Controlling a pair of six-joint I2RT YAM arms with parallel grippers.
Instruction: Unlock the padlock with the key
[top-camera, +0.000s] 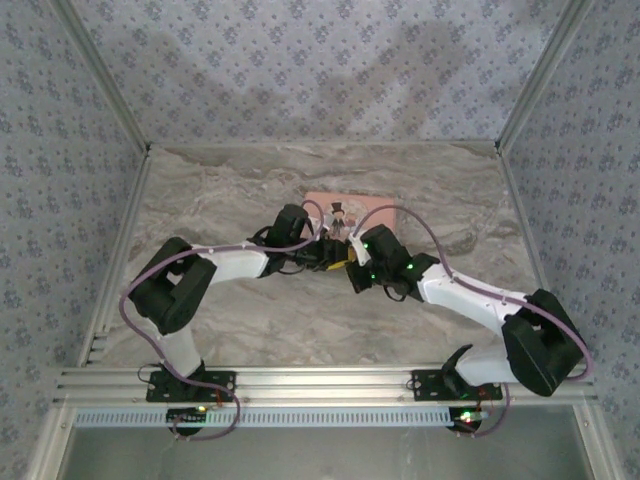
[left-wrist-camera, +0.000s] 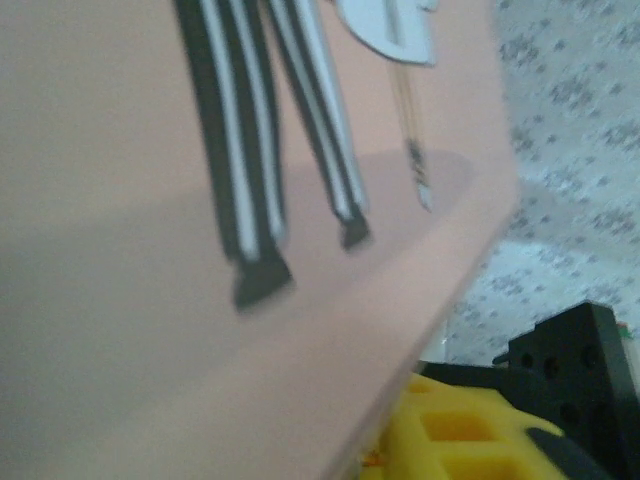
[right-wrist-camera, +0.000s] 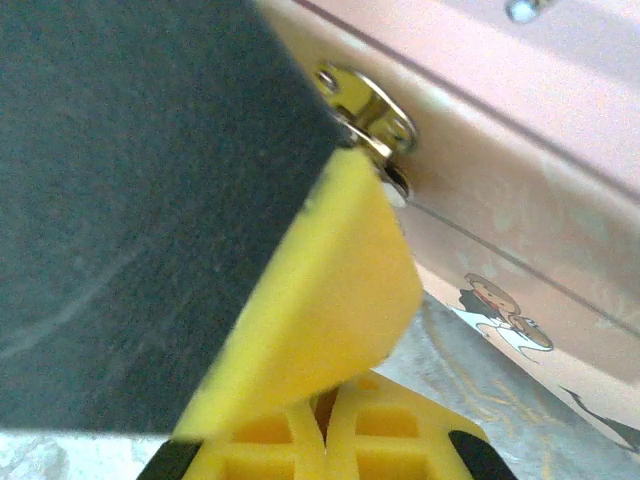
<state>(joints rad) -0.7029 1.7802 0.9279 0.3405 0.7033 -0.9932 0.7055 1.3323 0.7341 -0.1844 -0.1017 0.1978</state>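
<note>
End effectors, two, meeting at the front of a pink box near the middle of the table.
- Left end effector: comes in from the left and is close against the box. Whether its jaws stand apart or together cannot be told. Its wrist view has a yellow finger at the lower edge, beneath the pink wall.
- Right end effector: comes in from the right, just beside the left one. Its jaws are almost closed. A black and yellow finger stands large in the foreground of its wrist view.
- Gold-coloured metal fitting: fixed on the box's side wall, touching or just beside the tip of that yellow finger. Whether it is the padlock or a hasp cannot be told.
- Pink box, decoration: printed cartoon figure on the side, and striped legs printed on the face seen by the left wrist; this view is blurred.
- Table: marble-patterned, with floral-papered walls on three sides and an aluminium rail at the near edge carrying both arm bases.
</note>
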